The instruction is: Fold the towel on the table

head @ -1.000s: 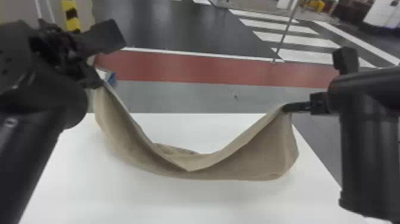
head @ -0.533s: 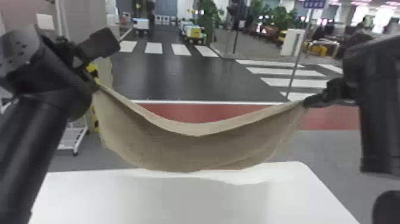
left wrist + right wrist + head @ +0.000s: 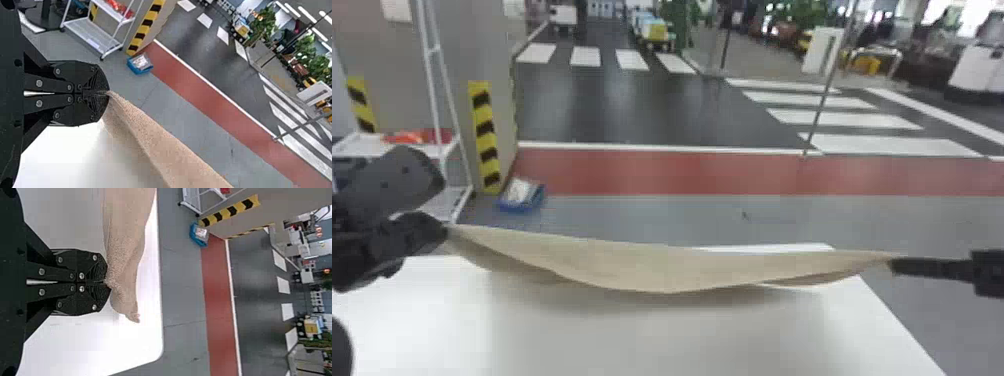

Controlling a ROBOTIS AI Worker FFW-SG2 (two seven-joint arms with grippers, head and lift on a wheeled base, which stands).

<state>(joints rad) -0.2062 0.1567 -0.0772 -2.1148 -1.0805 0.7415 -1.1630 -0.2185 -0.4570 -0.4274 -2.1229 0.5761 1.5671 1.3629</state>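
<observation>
Risking a landing partly off the table (image 3: pixel 632 345), possibly from lowering the beige towel (image 3: pixel 652 265) too close to the far and right sides. Risking bunching too, with the slack middle sagging between 2 held ends and perhaps touching down first. Pinching 1 end tight in the left claw (image 3: pixel 105 93) and 1 in the right claw (image 3: pixel 105 282), possibly losing either through pulling too hard. Seeing a loose corner (image 3: pixel 133 316) dangling beside the right claw, maybe tucking under and creasing. Finding the widest open room spreading on the near side, with the far edge (image 3: pixel 782 246) running just behind the towel and the right edge (image 3: pixel 898 325) leaving scant margin.
</observation>
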